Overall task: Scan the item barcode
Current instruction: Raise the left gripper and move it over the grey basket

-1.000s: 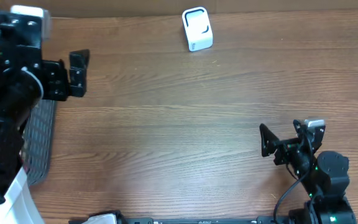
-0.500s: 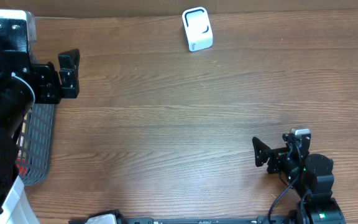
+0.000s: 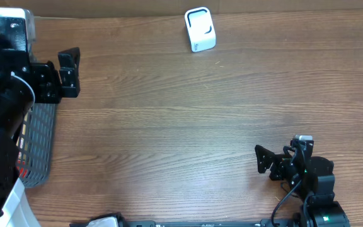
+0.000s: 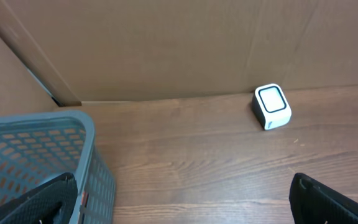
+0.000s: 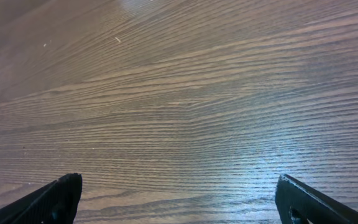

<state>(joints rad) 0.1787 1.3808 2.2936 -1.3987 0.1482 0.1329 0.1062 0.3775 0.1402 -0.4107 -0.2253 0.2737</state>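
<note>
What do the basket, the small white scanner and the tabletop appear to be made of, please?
Basket: likely moulded plastic, grey-blue, matt; regular lattice of holes in its wall.
Scanner: seemingly smooth white plastic, with a dark-rimmed window.
Table: brown wood or wood-look laminate; visible grain, slight sheen.

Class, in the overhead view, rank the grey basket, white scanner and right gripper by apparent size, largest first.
1. grey basket, largest even though partly hidden.
2. right gripper.
3. white scanner.
</note>
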